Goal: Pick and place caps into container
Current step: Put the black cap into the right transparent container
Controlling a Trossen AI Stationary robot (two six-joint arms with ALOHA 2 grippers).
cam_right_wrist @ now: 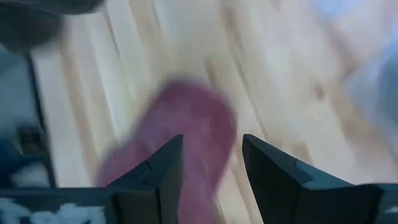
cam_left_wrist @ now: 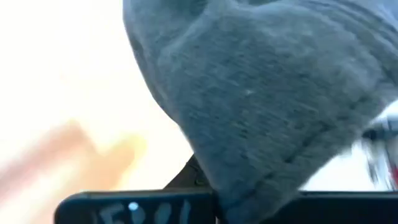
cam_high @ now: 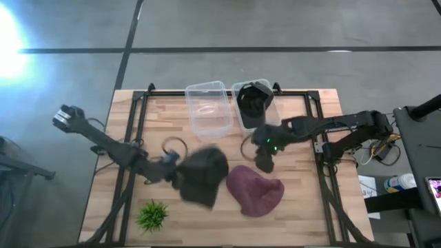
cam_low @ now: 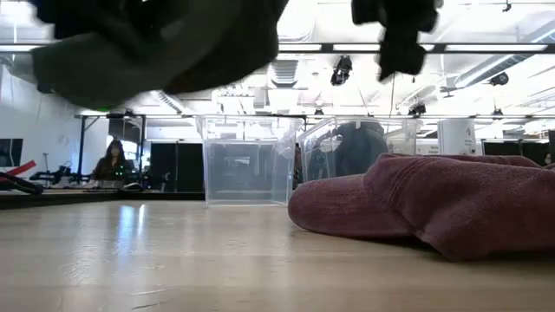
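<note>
A dark charcoal cap (cam_high: 203, 177) hangs from my left gripper (cam_high: 173, 170) above the table's middle; in the low view this cap (cam_low: 156, 43) is well clear of the wood. The maroon cap (cam_high: 255, 191) lies flat on the table near the right. My right gripper (cam_right_wrist: 211, 146) is open and hovers above the maroon cap (cam_right_wrist: 186, 130) without touching it. A second dark cap (cam_high: 254, 102) sits inside the right clear container (cam_high: 270, 114). The left clear container (cam_high: 209, 110) holds no cap. My left gripper is shut on the dark cap's left edge (cam_high: 185, 172), coming at it slanted downward from the table's left. The cap's fabric (cam_left_wrist: 261, 106) fills the wrist view and hides the fingers, so which part they have cannot be told. The cap is lifted clear and droops below the gripper.
A small green plant (cam_high: 152, 215) stands near the table's near-left corner. A dark cable loop on my left arm shows behind the held cap. Both containers stand at the far edge, inside the black table frame (cam_high: 135, 131). A person (cam_low: 113, 159) shows in the room beyond.
</note>
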